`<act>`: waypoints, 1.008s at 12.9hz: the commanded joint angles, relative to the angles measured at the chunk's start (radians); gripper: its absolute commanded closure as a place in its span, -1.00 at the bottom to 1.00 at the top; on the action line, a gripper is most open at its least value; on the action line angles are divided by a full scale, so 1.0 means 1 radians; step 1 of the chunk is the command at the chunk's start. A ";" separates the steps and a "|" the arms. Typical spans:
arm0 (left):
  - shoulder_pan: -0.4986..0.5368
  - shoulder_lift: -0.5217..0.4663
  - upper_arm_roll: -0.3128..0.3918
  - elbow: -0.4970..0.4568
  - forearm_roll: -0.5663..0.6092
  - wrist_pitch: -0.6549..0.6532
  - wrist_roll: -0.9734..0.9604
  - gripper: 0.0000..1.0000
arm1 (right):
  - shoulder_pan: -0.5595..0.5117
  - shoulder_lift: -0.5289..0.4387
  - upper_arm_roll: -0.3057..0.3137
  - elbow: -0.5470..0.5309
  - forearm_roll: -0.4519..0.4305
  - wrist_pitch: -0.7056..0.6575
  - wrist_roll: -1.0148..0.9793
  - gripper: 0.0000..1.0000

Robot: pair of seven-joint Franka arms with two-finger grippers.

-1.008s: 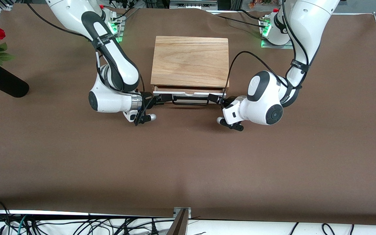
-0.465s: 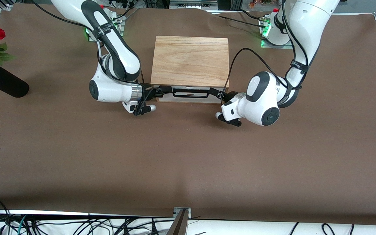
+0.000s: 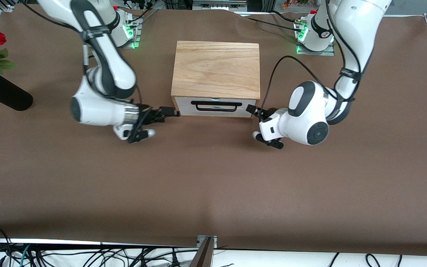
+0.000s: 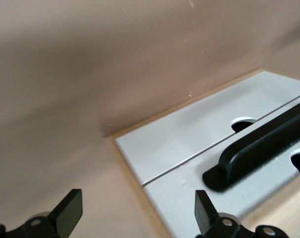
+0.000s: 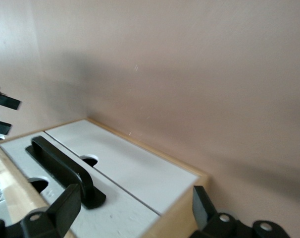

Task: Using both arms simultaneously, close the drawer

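The drawer point(image 3: 186, 108) is pushed flush into the small wooden box point(image 3: 216, 68); its white front panel and black bar handle point(image 3: 216, 105) face the front camera. My right gripper point(image 3: 172, 112) is open and empty, raised well above the table by the box's front corner toward the right arm's end. My left gripper point(image 3: 252, 109) is open and empty by the other front corner. The left wrist view shows the white panel point(image 4: 184, 191) and handle point(image 4: 259, 148) ahead of my left gripper point(image 4: 138, 213). The right wrist view shows the panel point(image 5: 125, 210) and handle point(image 5: 61, 166) ahead of my right gripper point(image 5: 135, 208).
A black vase with red roses point(image 3: 4, 96) lies at the right arm's end of the table. The arm bases point(image 3: 313, 40) stand by the box's back corners. Brown table covering point(image 3: 213, 185) spreads in front of the drawer.
The drawer has gone from slightly open to flush with the box. Both grippers have come off the front panel and drawn outward, the right arm farther toward its end of the table.
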 commanded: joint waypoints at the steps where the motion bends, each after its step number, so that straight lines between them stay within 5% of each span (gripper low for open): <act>1: 0.067 -0.062 0.005 0.135 0.106 -0.152 0.011 -1.00 | -0.008 -0.055 -0.094 0.045 -0.130 -0.084 0.005 -1.00; 4: 0.130 -0.111 0.002 0.255 0.258 -0.195 0.060 -1.00 | -0.008 -0.162 -0.169 0.011 -0.259 -0.103 -0.027 -1.00; 8: 0.154 -0.208 -0.002 0.292 0.428 -0.315 0.143 -1.00 | -0.008 -0.342 -0.171 -0.008 -0.635 -0.199 0.080 -1.00; 11: 0.148 -0.252 0.020 0.355 0.504 -0.384 0.132 -1.00 | -0.008 -0.370 -0.148 0.153 -0.822 -0.362 0.168 -1.00; 13: 0.148 -0.255 0.054 0.357 0.515 -0.376 0.126 -1.00 | -0.081 -0.367 -0.113 0.235 -0.838 -0.410 0.158 -1.00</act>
